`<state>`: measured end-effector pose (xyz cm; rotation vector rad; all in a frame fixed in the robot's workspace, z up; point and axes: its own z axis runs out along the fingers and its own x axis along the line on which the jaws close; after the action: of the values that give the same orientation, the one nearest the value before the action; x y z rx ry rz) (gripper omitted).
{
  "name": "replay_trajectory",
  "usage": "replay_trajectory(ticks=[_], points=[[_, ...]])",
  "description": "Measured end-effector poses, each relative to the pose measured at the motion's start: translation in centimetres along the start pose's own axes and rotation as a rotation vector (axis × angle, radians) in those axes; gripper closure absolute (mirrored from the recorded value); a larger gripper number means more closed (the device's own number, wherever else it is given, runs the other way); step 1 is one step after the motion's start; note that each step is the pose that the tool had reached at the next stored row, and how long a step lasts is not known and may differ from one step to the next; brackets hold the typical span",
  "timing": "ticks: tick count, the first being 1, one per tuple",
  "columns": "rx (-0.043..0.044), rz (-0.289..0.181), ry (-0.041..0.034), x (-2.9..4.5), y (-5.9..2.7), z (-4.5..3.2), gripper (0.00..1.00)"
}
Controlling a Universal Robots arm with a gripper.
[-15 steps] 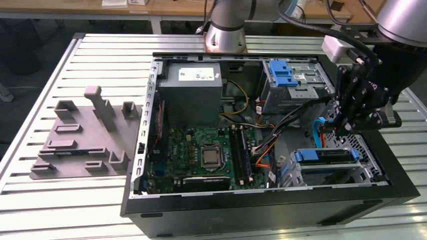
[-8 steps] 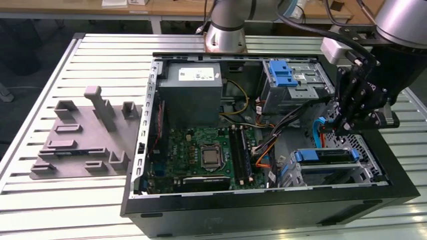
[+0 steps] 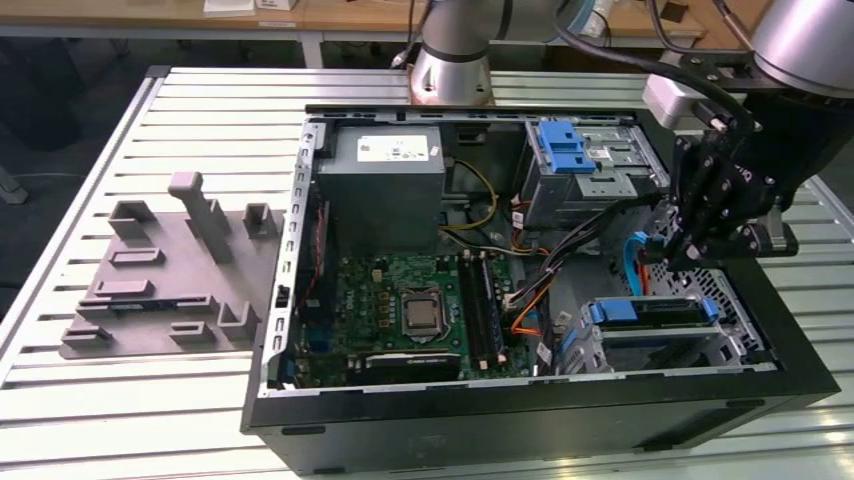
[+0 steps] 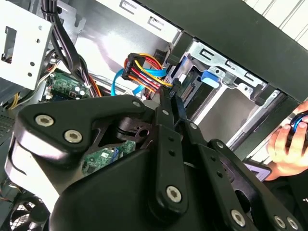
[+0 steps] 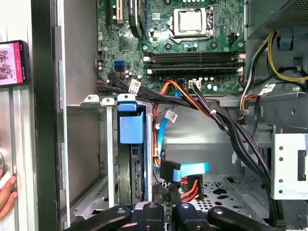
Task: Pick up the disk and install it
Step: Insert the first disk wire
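Gripper (image 3: 690, 262) hovers just above the caged disk (image 3: 646, 311), and I cannot tell whether it's clamped. Disk looks rigid, fairly heavy (fragile electronics); best gripped by its blue frame.

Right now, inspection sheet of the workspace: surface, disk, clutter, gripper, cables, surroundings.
Surface: slatted metal table carrying an open computer case.
Job's things: disk, blue-framed, seated in the drive cage.
Clutter: grey fixture plate at the exterior view's left.
Grippers: gripper above the cage; fingers closed, whether on anything unclear.
Cables: black bundle and orange-red-yellow wires near the cage.
Surroundings: a hand and phone outside the case.
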<state>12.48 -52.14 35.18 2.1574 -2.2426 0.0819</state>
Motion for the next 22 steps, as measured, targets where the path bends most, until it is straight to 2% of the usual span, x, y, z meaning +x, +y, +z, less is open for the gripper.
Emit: replay_trajectory(ticks=[3, 9, 12, 16, 20, 22], points=[[-0.0047, 0.000, 0.0005, 0.41, -0.02, 0.16, 0.84], [-0.0083, 0.000, 0.0003, 2.13, -0.07, 0.95, 0.84], [-0.0127, 0.000, 0.0005, 2.20, -0.08, 1.10, 0.84], [-0.0339, 0.011, 0.0015, 2.19, -0.07, 1.30, 0.84], [-0.0364, 0.021, 0.0016, 2.20, -0.07, 1.36, 0.84], [-0.0376, 0.042, 0.0015, 2.19, -0.08, 1.43, 0.84]])
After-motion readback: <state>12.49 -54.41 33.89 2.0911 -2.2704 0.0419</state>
